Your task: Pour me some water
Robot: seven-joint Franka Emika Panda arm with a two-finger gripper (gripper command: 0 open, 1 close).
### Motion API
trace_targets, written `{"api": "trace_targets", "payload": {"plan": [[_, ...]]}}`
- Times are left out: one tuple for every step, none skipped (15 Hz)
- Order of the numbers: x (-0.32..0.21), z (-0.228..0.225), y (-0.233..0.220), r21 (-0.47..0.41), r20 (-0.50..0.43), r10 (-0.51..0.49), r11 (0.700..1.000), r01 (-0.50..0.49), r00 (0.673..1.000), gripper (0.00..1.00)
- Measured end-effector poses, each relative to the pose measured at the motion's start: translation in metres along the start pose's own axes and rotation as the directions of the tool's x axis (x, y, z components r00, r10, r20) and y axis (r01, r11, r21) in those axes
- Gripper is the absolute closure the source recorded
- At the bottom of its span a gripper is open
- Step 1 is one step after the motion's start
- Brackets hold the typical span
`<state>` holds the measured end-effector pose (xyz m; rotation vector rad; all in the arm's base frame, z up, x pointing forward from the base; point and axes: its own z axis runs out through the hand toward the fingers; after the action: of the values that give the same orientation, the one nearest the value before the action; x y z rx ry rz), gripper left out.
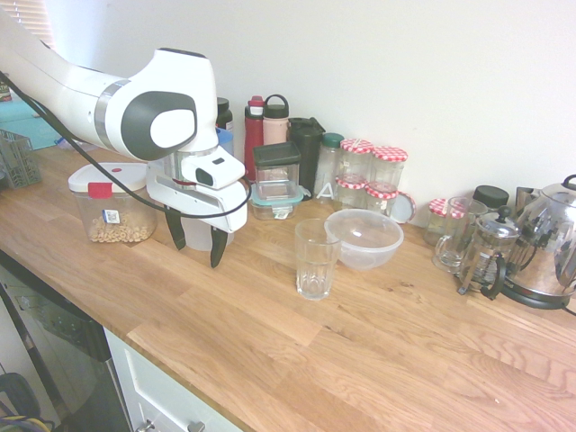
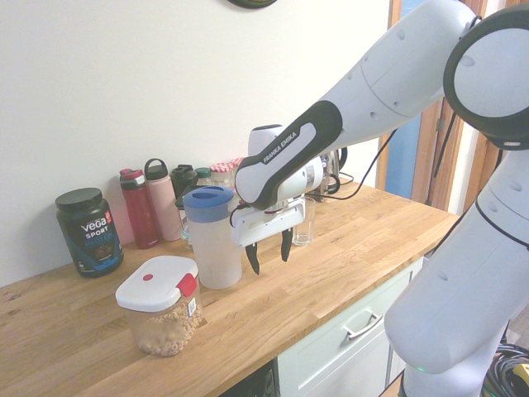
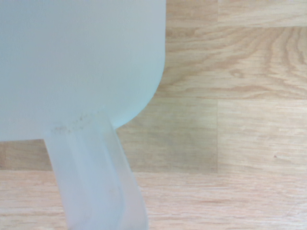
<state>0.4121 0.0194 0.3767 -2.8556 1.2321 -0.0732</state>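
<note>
The gripper [image 2: 270, 252] hangs with fingers spread and empty just beside the blue-lidded jug [image 2: 210, 240] standing upright on the worktop [image 2: 347, 248], seemingly lining up on its side handle [image 3: 96, 177], the drinking glass [image 1: 316, 258] waiting nearby.

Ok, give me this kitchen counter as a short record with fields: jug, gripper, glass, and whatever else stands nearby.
jug: frosted white with blue lid, upright on the wooden counter
gripper: open, fingers pointing down beside the jug, not gripping it
jug handle: shows in the wrist view, not held
glass: ribbed, clear, upright, looks empty
bowl: clear plastic, just behind the glass
cereal box: white lid, red clip, near the jug
pouring: not begun
</note>
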Motion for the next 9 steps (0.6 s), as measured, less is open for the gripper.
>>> {"api": "trace_targets", "payload": {"plan": [[0.0, 0.0, 0.0, -0.001, 0.0, 0.002, 1.0, -0.002, 1.0, 0.0], [0.001, 0.0, 0.0, -0.003, -0.002, 0.005, 1.0, -0.005, 1.0, 0.0], [0.001, -0.004, 0.0, 0.0, -0.006, 0.002, 1.0, -0.002, 1.0, 0.0], [-0.001, -0.017, 0.001, 0.01, -0.012, -0.009, 1.0, 0.009, 1.0, 0.0], [-0.006, -0.035, 0.003, 0.027, -0.023, -0.025, 0.999, 0.025, 0.999, 0.0], [-0.013, -0.059, 0.007, 0.052, -0.038, -0.043, 0.998, 0.045, 0.998, 0.0], [-0.022, -0.084, 0.012, 0.078, -0.056, -0.062, 0.995, 0.067, 0.996, 0.0], [-0.032, -0.109, 0.017, 0.11, -0.082, -0.092, 0.989, 0.101, 0.992, 0.0], [-0.04, -0.129, 0.022, 0.144, -0.119, -0.126, 0.979, 0.143, 0.985, 0.0]]}}
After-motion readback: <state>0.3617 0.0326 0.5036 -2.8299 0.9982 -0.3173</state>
